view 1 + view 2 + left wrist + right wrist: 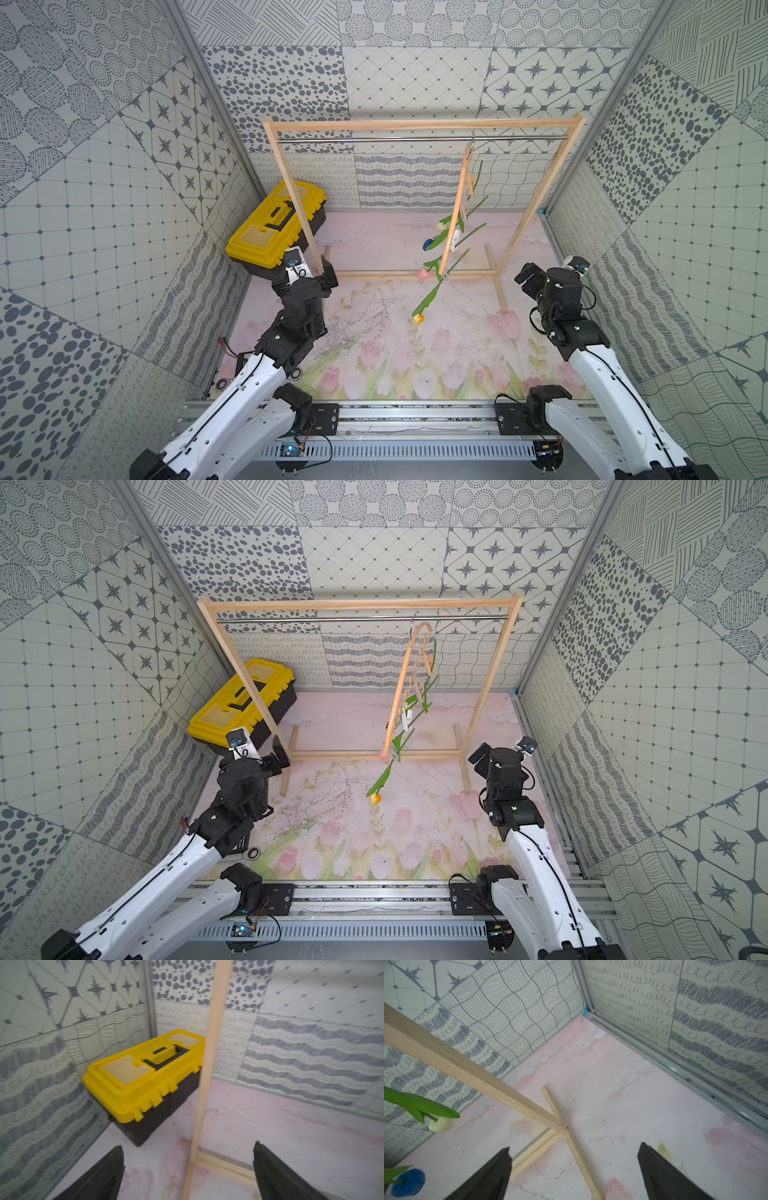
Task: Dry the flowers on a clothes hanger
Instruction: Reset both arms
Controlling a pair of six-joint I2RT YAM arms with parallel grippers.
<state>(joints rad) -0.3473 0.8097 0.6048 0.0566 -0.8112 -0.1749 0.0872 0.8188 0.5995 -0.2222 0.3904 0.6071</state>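
Observation:
The clothes hanger (455,208) (398,696) hangs by its hook from the steel rail, turned nearly edge-on. The flowers are clipped along it, heads down: cream (440,225), blue (428,244), pink (424,273) and yellow-orange (417,319) (375,799). My left gripper (329,274) (188,1145) is open and empty by the frame's left post, far from the hanger. To the right of the frame, my right gripper (524,276) (575,1146) is open and empty. The right wrist view catches the cream head (441,1125) and blue head (408,1182) at its edge.
A tall wooden frame (424,123) with a steel rail (374,140) spans the back of the floor. A yellow and black toolbox (276,226) (145,1072) sits in the back left corner behind the left post (207,1064). The frame's right foot (571,1147) lies before the right gripper.

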